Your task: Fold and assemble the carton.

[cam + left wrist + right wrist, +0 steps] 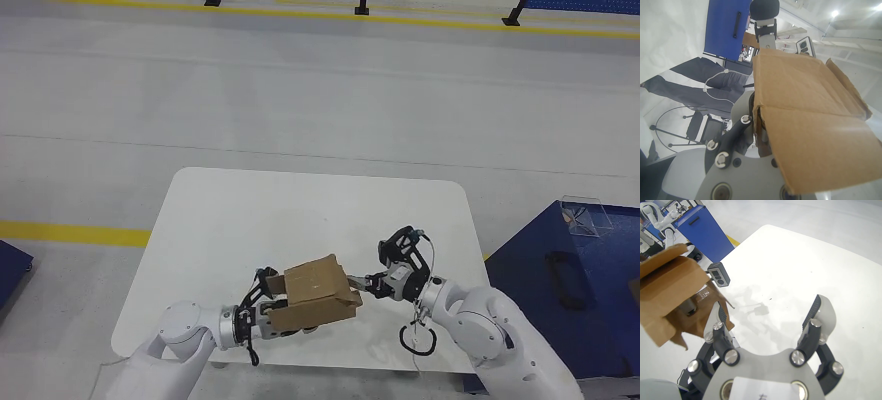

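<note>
The brown carton (318,292) hangs partly folded above the near middle of the white table, its flaps loose. My left gripper (266,297) is shut on the carton's left wall; in the left wrist view the carton (806,106) hides the fingertips, and one grey finger (742,103) shows beside the wall. My right gripper (768,311) stands open at the carton's right end. One of its fingers (720,313) lies against a torn flap of the carton (672,283), and nothing sits between the two.
The white table (300,210) has free room at the back and on both sides. A blue cabinet (570,270) stands off its right edge. A black cable loop (418,340) hangs under the right arm near the front edge.
</note>
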